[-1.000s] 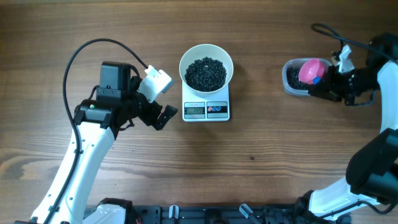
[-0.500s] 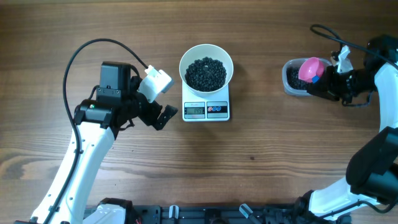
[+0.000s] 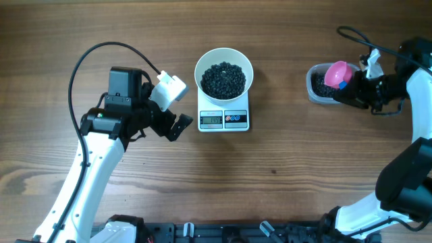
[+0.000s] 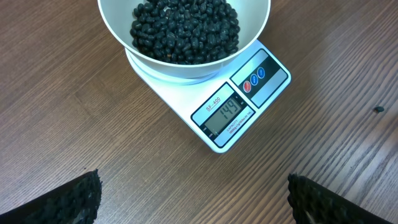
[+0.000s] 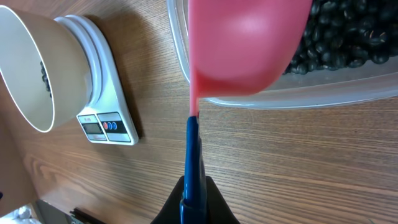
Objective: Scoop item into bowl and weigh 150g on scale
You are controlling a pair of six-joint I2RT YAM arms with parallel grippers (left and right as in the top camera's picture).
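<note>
Scoop (image 3: 335,73) creeps over the right-edge container (image 3: 314,88), right hand (image 3: 352,89) pinching it, left hand (image 3: 174,126) spread; scale (image 4: 239,112) shows 149 (one short): sprinkle sparingly.

One bowl (image 3: 201,66), one scale (image 3: 224,112), one container (image 3: 311,88), one scoop (image 3: 336,73), two arms (image 3: 84,172) (image 3: 405,179).
</note>
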